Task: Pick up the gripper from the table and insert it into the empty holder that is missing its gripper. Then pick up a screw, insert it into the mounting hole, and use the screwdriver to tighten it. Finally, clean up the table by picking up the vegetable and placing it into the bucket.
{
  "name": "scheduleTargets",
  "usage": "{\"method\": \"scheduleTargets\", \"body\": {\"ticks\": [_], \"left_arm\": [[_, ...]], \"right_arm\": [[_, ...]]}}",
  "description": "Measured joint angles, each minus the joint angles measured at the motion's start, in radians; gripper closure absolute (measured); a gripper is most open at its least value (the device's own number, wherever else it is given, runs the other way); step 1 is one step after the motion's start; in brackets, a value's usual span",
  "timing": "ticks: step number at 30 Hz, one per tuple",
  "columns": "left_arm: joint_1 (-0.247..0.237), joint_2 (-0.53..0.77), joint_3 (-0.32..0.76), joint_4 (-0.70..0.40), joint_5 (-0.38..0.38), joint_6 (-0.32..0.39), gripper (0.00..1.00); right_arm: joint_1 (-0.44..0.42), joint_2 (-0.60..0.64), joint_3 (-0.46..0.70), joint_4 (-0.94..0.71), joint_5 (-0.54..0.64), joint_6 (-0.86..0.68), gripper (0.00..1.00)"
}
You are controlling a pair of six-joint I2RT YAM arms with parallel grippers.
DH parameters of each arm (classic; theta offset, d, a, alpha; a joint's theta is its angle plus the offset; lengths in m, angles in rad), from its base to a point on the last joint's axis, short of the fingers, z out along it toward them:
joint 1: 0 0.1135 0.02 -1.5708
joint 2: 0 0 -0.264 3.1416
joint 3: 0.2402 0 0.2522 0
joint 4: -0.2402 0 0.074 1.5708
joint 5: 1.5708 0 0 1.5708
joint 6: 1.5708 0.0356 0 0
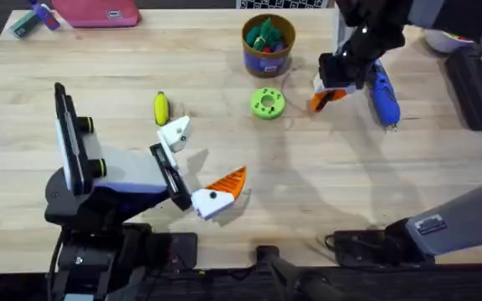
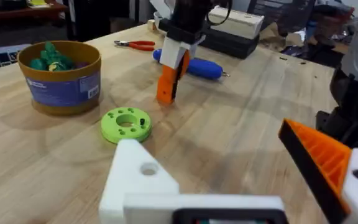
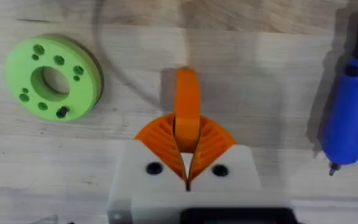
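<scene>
Light butcher-block planks make up the table (image 1: 325,184), the largest thing here. On its near left side the left arm lies low, its left gripper (image 1: 197,167) spread open: one finger is the bare white holder (image 1: 175,133), with an empty mounting hole showing in the left wrist view (image 2: 148,168), while its twin carries an orange wedge (image 1: 228,181) on a white base.

At the far right the right gripper (image 1: 328,94) is clenched on the gripper (image 3: 187,111), the small orange fingertip. In the right wrist view its long axis runs straight out from between the two orange pads (image 3: 157,138); in the left wrist view it hangs nearly upright, its tip pointing down at the wood (image 2: 168,81).

The bucket (image 1: 268,50) stands at the far middle with green and red toys inside. The blue screwdriver (image 1: 383,94) lies just right of the right gripper, its bit pointing toward the near edge. A green holed disc (image 1: 267,103) sits near the bucket. The yellow vegetable (image 1: 161,108) lies beyond the holder, its long axis running near to far.
</scene>
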Motion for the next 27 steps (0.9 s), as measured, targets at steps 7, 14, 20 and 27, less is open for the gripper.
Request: {"method": "scheduleTargets", "body": {"ticks": [7,14,20,27], "left_arm": [[0.000,0.000,0.000,0.000,0.000,0.000,0.016],[0.000,0.000,0.000,0.000,0.000,0.000,0.015],[0.000,0.000,0.000,0.000,0.000,0.000,0.016],[0.000,0.000,0.000,0.000,0.000,0.000,0.015]], "right_arm": [[0.020,-0.028,0.005,-0.006,0.001,0.004,0.989],[0.032,-0.250,0.011,0.060,-0.068,0.046,0.990],[0.032,-0.430,0.000,0.196,-0.209,0.057,0.991],[0.008,-0.656,-0.196,0.478,-0.413,0.125,0.991]]}}
